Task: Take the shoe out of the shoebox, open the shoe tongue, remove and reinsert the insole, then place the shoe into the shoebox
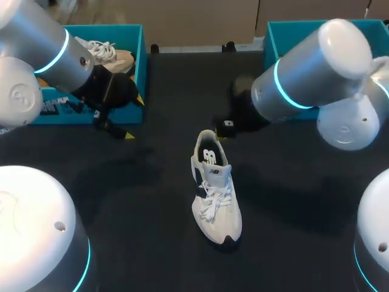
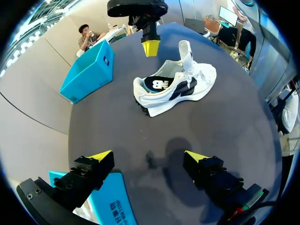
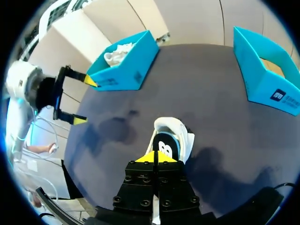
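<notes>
Logo mark inside shoe (image 1: 216,194) and on its side; white print on shoebox (image 1: 72,114) wall, unreadable.

Head view: high and behind the arms, looking steeply down on the dark bench (image 1: 152,140). It covers the whole middle, with the arms blocking part of the sides. Left wrist view: set back over the left pincer (image 2: 149,157), facing across the bench. The shoe (image 2: 176,86) is at mid range, the right pincer (image 2: 151,47) beyond it. Right wrist view: close, low over the shoe's heel, facing the left-side shoebox (image 3: 124,70). All three share the shoe; each wrist view catches the other arm's pincer.
</notes>
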You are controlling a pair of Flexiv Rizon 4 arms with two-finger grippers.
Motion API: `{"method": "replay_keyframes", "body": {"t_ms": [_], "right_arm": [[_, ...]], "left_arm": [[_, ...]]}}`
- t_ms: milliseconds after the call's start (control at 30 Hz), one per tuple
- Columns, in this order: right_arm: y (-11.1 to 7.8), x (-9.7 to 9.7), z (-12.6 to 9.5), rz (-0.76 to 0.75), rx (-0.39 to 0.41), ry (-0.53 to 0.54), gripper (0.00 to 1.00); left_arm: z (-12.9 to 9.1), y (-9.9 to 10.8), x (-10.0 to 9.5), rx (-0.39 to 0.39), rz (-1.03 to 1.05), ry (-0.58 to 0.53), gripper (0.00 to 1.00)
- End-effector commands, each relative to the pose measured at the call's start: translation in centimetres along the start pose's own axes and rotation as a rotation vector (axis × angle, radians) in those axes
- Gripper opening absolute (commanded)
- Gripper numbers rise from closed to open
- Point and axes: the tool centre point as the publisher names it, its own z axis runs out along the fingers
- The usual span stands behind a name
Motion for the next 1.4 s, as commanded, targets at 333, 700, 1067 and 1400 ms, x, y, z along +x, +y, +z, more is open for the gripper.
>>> {"method": "replay_keyframes", "body": {"t_ms": [333,700,1067,1400], "right_arm": [[0.4,0.7,0.5,0.002,0.003,-0.089,0.00],[-0.2,0.8,2.3,0.026,0.060,-0.218,0.00],[-2.1,1.2,3.6,0.077,0.081,-0.246,0.00],[-3.5,0.6,4.5,0.110,0.142,-0.262,0.00]], "left_arm": [[0.0,0.0,0.0,-0.003,0.000,0.001,1.00],[0.0,0.0,0.0,-0.003,0.000,0.001,1.00],[0.0,0.0,0.0,-0.003,0.000,0.001,1.00],[0.0,0.0,0.0,-0.003,0.000,0.001,1.00]]}}
